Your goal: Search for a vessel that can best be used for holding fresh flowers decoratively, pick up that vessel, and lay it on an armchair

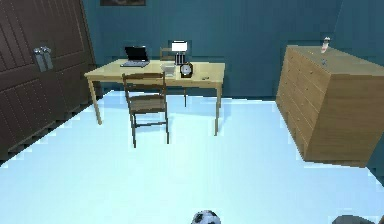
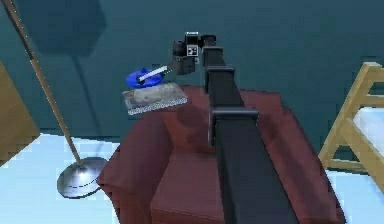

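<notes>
**Gripper at a blue thing above the red armchair**

In the arm side view the arm [image 2: 232,130] rises from six o'clock toward twelve and ends at the gripper [image 2: 176,62]. How its fingers stand cannot be told. A blue rounded thing [image 2: 146,77] with a pale stripe sits at the gripper's eight o'clock, right at the finger end. Directly at that thing's six o'clock lies a flat grey item [image 2: 156,99] on the top edge of the dark red armchair [image 2: 150,155]. The blue thing may hang free or rest on the grey item, so whether the gripper holds anything cannot be told. A floor lamp [image 2: 77,178] stands at the armchair's nine o'clock, and a wooden bed frame [image 2: 356,118] at its three o'clock.

In the forward view a wooden desk [image 1: 155,74] stands at eleven o'clock from the middle, bearing a laptop [image 1: 135,57] and a table lamp [image 1: 179,48]. A chair [image 1: 148,102] stands at the desk's six o'clock. A wooden dresser [image 1: 330,100] is at three o'clock, a dark door [image 1: 40,70] at nine, and a black-and-white ball [image 1: 205,217] at six.
</notes>
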